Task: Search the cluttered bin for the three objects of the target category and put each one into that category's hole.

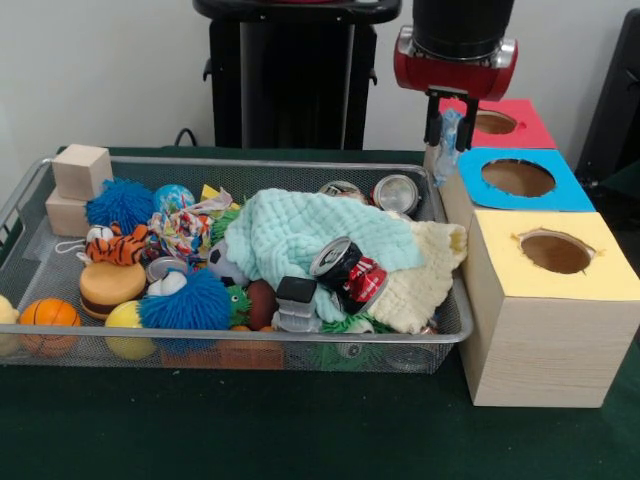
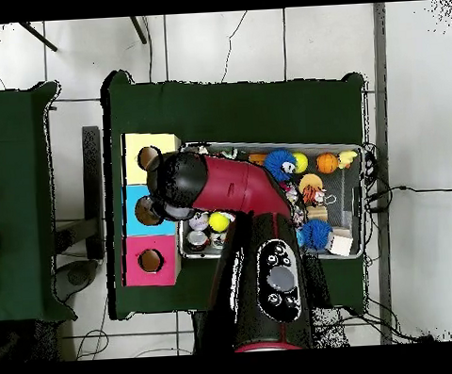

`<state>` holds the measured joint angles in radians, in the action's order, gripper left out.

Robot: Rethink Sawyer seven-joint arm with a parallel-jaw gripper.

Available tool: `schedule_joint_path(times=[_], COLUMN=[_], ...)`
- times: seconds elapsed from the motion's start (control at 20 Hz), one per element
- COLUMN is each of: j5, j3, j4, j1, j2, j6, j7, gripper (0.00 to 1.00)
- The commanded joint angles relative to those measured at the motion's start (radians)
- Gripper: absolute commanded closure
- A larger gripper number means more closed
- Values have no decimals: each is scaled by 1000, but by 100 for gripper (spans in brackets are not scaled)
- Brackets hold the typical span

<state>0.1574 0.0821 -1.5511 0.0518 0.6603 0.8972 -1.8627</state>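
The hole point(image 1: 518, 177) in the blue paper top is the middle one of three wooden boxes that stand in a row along one short end of the cluttered bin point(image 1: 300, 345), on the green tabletop point(image 1: 250, 430). In the front view that row runs down the tabletop's right edge: the red-topped box point(image 1: 525, 135) lies toward the far edge by the robot, the yellow-topped box point(image 1: 540, 320) toward the near edge, and the blue one sits between them, all touching or just beside one another.

The end effector point(image 1: 447, 130) hangs from the red and black arm point(image 2: 239, 189) just above the bin's far right corner, beside the blue box's inner edge and not over the hole itself. Its dark fingers point(image 1: 434, 125) are pinching a small pale blue crumpled item point(image 1: 450, 132) that dangles between them; what it is cannot be told.

The wire mesh bin takes up most of the tabletop's middle and left. A pale mint cloth point(image 1: 310, 235) is heaped at its centre, with a cream cloth point(image 1: 425, 280) beside it toward the boxes. A crushed red and black can point(image 1: 350, 272) lies on the cloths, and two silver cans point(image 1: 395, 193) rest near the far rim. Toward the bin's left end are two wooden blocks point(image 1: 78, 185), a blue fuzzy ball point(image 1: 120, 205), a toy tiger point(image 1: 118, 245), a toy burger point(image 1: 112, 288) and a small orange basketball point(image 1: 48, 318). A second blue fuzzy ball point(image 1: 190, 305) sits against the near rim.
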Motion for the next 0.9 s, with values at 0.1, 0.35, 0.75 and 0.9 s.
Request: schedule_joint_path(times=[0.1, 0.35, 0.75, 0.9], j5=[61, 76, 112, 110], j3=[-1, 8, 2, 9], j4=[20, 26, 3, 19], j1=[-21, -39, -59, -62], j2=[-71, -50, -35, -50], j6=[-74, -39, -52, -44], j7=[-304, -322, -349, -344], gripper=[100, 100, 100, 100])
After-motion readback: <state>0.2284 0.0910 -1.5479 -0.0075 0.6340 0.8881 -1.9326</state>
